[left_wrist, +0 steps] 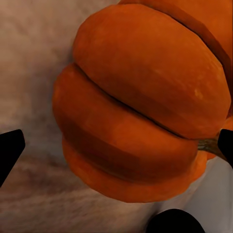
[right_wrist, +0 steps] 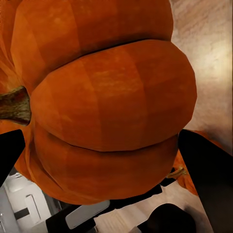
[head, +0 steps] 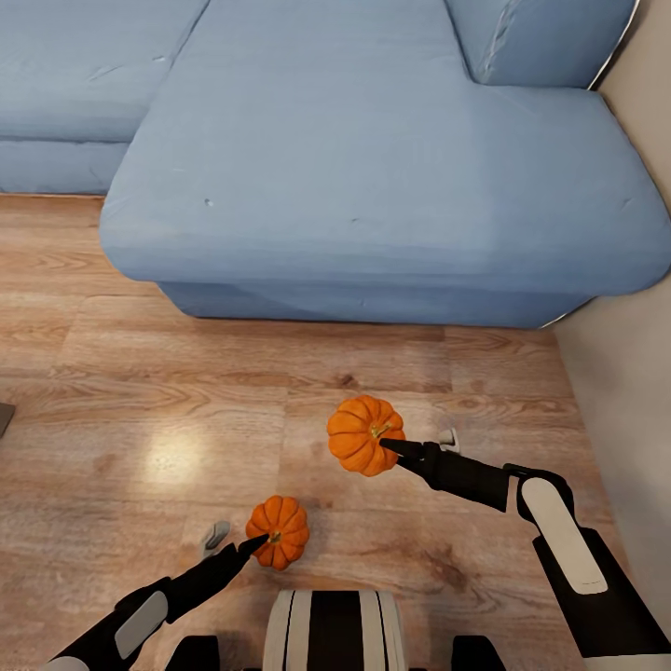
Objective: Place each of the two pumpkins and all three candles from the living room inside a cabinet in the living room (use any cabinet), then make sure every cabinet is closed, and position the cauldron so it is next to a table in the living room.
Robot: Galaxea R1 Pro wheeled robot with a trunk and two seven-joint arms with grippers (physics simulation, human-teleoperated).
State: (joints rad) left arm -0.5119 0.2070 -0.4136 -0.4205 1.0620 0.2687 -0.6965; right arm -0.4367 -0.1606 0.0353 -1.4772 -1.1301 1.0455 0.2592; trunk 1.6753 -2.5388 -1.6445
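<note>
My right jaws are closed on one pumpkin, my left are open around the other. Behind them sits the big blue sofa, with the wooden floor under everything. My right gripper holds the bigger-looking pumpkin up in front of me, its fingers pinched on its sides. My left gripper is open around the other pumpkin lower down, close to my body. Up close, my left fingers sit on each side of it.
</note>
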